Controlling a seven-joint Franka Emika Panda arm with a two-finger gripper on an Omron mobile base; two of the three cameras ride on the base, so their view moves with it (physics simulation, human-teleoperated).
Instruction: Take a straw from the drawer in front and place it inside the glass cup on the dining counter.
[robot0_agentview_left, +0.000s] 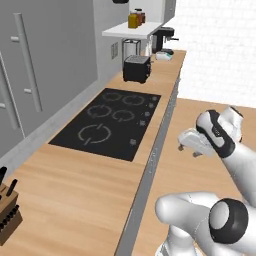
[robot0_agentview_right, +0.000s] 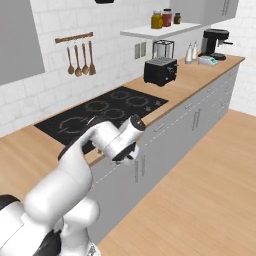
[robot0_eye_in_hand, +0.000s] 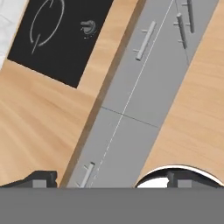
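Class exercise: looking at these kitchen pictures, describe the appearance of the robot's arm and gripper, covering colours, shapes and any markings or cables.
The arm is glossy white, made of rounded, tube-like segments joined by dark grey to black rings and round joint caps. The gripper is a white, blocky hand; its two small finger tips are dark. No cables or markings are visible.

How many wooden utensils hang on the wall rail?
4: three spoons and a right spatula, side by side under the rail, above the cooktop.

No words, numbers or labels to read anywhere. Just white ring marks on the black cooktop (robot0_agentview_left: 108, 123), too plain to spell anything.
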